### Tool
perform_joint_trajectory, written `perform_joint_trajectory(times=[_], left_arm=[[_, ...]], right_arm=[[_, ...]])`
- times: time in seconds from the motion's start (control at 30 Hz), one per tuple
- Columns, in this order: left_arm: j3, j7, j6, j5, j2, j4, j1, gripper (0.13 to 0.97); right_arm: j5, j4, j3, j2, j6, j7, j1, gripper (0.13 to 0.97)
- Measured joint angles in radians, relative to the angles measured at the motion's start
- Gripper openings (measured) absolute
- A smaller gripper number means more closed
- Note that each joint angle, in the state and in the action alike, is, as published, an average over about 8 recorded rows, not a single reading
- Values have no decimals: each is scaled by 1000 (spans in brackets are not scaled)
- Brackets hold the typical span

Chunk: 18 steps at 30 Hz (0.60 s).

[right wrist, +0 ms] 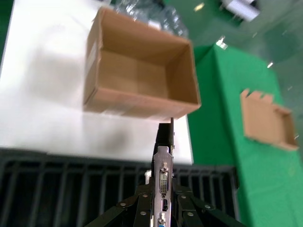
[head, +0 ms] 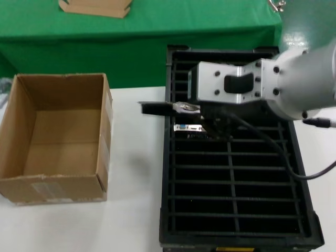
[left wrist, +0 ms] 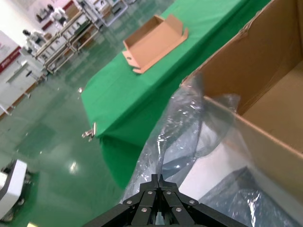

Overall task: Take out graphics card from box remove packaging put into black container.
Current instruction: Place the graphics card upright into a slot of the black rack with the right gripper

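Over the upper left slots of the large black ribbed plastic container (head: 236,184), at about 11 o'clock on that tray, the right hand (head: 202,113) pinches the slim dark graphics card (head: 168,108) by its long silver bracket (right wrist: 162,179). In the head view the card's long axis runs sideways, toward 9 o'clock from the hand and roughly parallel with the ribs below, its far end jutting past the container's left wall. What looks like a second card's bracket with a blue port (head: 188,127) lies just under the hand, apparently in a slot already. My reading is that the held card must come straight down between two ribs, so this lining-up is what the lowering turns on.

At 9 o'clock on the white worktop (head: 131,220) the deep brown corrugated cardboard box (head: 58,142) stands open and looks empty; its white label (head: 47,190) is unreadable. The left hand (left wrist: 158,182) is pressed together on the crinkled grey see-through packaging (left wrist: 189,123) beside the box.
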Motion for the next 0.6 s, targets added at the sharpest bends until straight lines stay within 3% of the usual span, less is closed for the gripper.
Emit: perform_joint_trajectory(times=[0.13, 0.3, 0.6], left_arm=[[-28, 166, 29, -80, 8, 115, -57, 139], [-52, 313, 56, -152, 17, 209, -101, 139], [-53, 423, 101, -228, 34, 271, -121, 139]], right_arm=[[84, -38, -82, 13, -32, 53, 110, 189], [198, -112, -196, 7, -43, 86, 249, 189], [383, -248, -339, -1, -48, 69, 415, 189]])
